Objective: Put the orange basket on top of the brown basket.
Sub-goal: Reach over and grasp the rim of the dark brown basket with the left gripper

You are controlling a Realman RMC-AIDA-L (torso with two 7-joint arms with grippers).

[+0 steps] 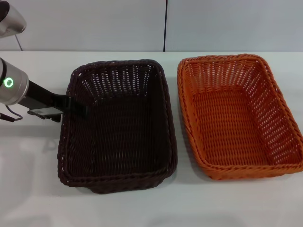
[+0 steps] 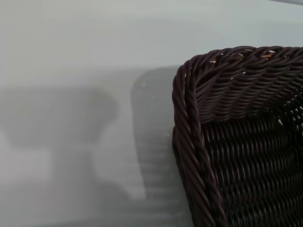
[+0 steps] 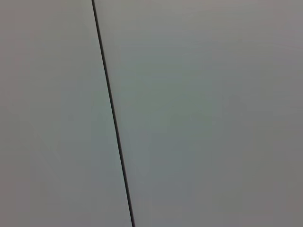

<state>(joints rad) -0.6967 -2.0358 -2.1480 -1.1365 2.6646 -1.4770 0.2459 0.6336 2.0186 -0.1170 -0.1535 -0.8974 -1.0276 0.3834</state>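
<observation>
The brown basket (image 1: pixel 171 124) sits left of centre on the white table, and the orange basket (image 1: pixel 185 111) stands beside it on the right, a narrow gap between them. Both are upright and hold nothing. My left gripper (image 1: pixel 75 109) reaches in from the left and is at the brown basket's left rim, about halfway along that side. A corner of the brown basket (image 2: pixel 189 142) and its braided rim show at the right of the left wrist view. The right gripper shows in no view; the right wrist view holds only a pale panel with a dark seam.
The white table (image 1: pixel 142 208) runs back to a pale wall (image 1: pixel 94 23) with a vertical seam. Bare tabletop (image 2: pixel 71 118) lies outside the brown basket's corner. A silver part of my left arm (image 1: pixel 9 85) is at the left edge.
</observation>
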